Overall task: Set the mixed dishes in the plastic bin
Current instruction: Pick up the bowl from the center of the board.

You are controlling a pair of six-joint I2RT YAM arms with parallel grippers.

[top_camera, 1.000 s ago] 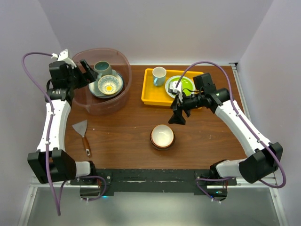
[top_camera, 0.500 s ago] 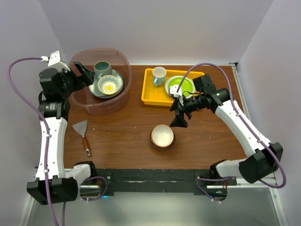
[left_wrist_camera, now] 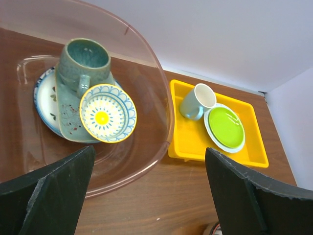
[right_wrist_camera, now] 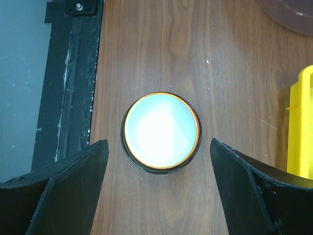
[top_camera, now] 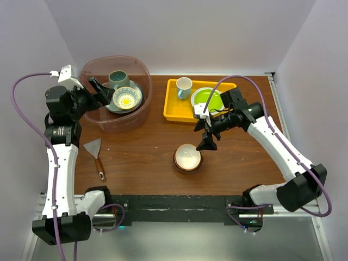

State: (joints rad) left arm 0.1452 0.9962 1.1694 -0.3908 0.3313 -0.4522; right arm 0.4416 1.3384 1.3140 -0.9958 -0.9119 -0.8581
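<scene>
right of the plastic bin [top_camera: 142, 113], right pincer [top_camera: 207, 143] hangs spread wide above the white-lined bowl [top_camera: 187, 157] on the worktop [top_camera: 141, 157]; left pincer [top_camera: 103, 91] gapes empty over the bin's left side.

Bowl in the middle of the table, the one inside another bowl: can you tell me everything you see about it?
The bowl is round and glossy white inside, with a thin orange rim. It looks ceramic. It stands upright and empty in a second, dark brown bowl on the wooden table. The right end effector hangs open above it, not touching.
</scene>
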